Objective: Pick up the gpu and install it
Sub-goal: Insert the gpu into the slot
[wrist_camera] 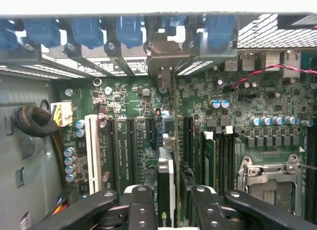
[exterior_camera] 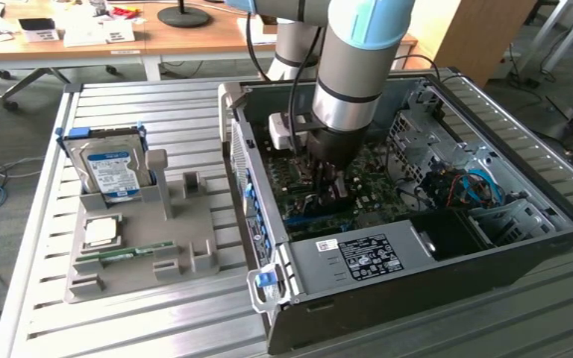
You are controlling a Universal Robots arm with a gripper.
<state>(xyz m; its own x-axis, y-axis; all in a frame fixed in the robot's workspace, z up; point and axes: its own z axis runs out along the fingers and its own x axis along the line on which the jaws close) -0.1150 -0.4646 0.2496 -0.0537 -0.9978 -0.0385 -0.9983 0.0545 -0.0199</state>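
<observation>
Green circuit board runs edge-on down the middle of the wrist view: the gpu, a thin flat card with a dark face, is seen standing upright on the green motherboard, its silver metal end bracket lying at twelve o'clock against the row of blue slot clips along the rear wall of the case. The black two-fingered gripper is placed astride the card's near end, at six o'clock in that view; a dark finger is seen on either side of the card. The jaws are slightly spread around the card, and whether the pads press on it cannot be told. A white slot is seen at nine o'clock of the card, and a silver processor socket frame at four o'clock.

In the exterior view, the grey and blue robot arm is lowered into the open black computer case, which is laid on its side on a slatted metal table. At nine o'clock of the case a grey plastic parts holder is set, in which a blue-and-white-labelled hard drive is stood upright and a narrow green memory stick is laid flat, with a square silver processor chip between them.
</observation>
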